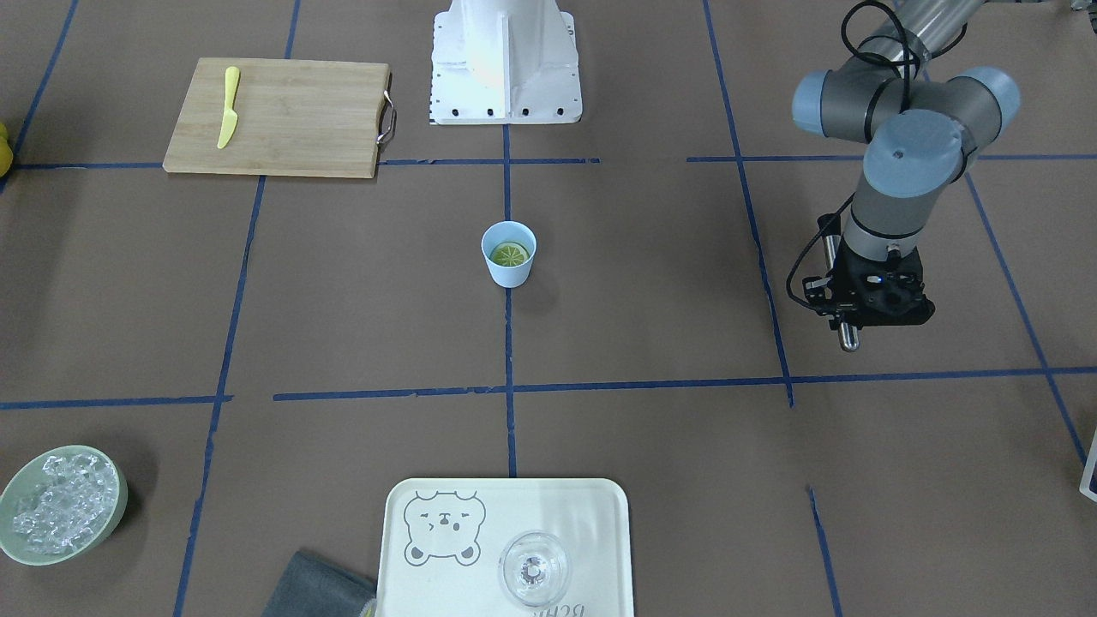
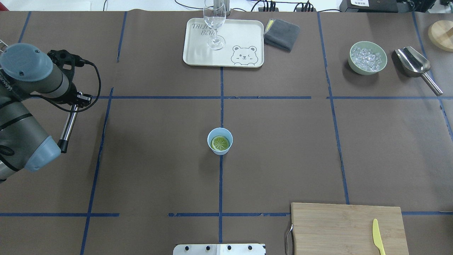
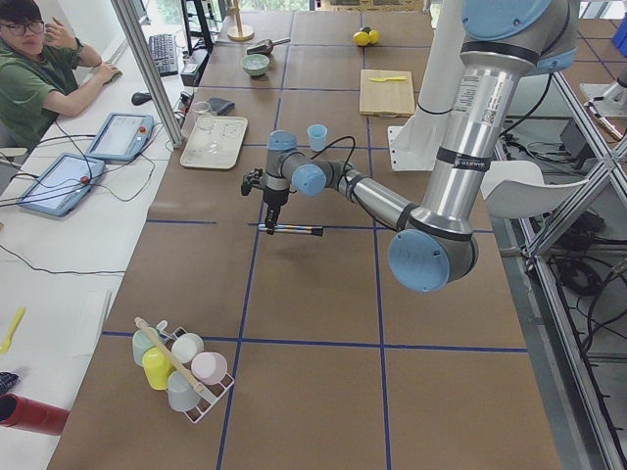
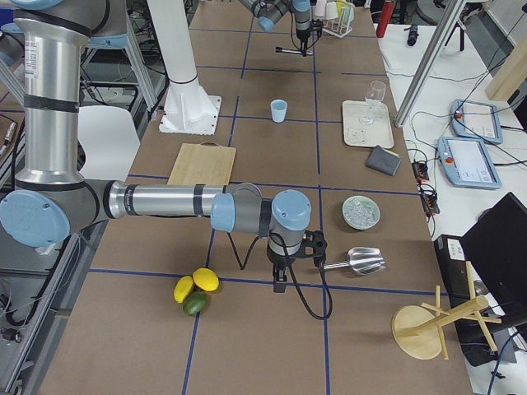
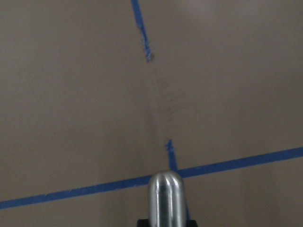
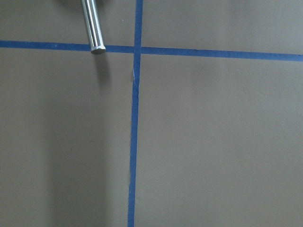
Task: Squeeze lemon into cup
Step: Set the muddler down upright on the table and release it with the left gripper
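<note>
Tray (image 1: 591, 514) with clear glass (image 1: 533, 567), bottom centre. Left gripper (image 1: 887, 304) mid-right, steel rod (image 1: 847, 330) alongside; closed on it. Cup (image 1: 507, 274) at centre, lemon (image 1: 509, 254) inside, cut face up. Right gripper (image 4: 280, 278): grip unreadable.

The cup (image 2: 219, 132) is mid-counter (image 2: 141, 159), lemon (image 2: 220, 143) in it. Far edge, opp. the robot: tray (image 2: 198, 49) w/ glass (image 2: 214, 19) on it, cloth (image 2: 282, 33) just beside on robot's right, then ice bowl (image 2: 368, 72) & scoop (image 2: 412, 62) further right. Near edge, right of base (image 2: 219, 249): cutting board (image 2: 336, 226) w/ knife (image 2: 377, 235) on it.
</note>
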`<state>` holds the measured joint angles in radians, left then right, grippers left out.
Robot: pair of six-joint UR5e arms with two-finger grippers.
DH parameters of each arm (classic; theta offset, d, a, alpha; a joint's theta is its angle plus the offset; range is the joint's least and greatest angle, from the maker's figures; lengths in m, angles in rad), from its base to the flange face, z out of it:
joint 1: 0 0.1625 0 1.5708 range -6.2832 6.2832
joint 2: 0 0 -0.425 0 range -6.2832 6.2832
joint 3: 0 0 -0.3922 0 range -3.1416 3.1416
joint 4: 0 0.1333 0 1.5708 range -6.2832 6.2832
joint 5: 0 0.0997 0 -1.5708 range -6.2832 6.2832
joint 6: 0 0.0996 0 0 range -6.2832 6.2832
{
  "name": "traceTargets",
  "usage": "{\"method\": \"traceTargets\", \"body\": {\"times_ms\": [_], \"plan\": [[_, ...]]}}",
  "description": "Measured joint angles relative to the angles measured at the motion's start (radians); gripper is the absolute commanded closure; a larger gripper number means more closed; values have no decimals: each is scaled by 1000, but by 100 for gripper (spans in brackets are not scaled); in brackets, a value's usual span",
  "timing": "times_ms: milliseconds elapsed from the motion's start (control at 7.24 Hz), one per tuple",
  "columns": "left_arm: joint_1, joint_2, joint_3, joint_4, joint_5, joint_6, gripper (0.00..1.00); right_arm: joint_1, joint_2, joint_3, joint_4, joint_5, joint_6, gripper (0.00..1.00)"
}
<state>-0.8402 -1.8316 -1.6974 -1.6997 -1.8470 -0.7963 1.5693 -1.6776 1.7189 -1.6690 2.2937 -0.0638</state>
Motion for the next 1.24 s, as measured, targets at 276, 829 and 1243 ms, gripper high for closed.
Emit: {"method": "traceTargets", "body": {"times_ms": [276, 829, 1243], "plan": [[5, 3, 27, -3, 3, -60, 100, 0, -1, 1, 0, 1, -1, 0], [52, 0, 60, -21, 50, -75, 79, 0, -6, 1, 0, 1, -3, 0], [72, -5, 83, -58, 53, -69, 0, 0, -7, 0, 0, 1, -4, 0]]}}
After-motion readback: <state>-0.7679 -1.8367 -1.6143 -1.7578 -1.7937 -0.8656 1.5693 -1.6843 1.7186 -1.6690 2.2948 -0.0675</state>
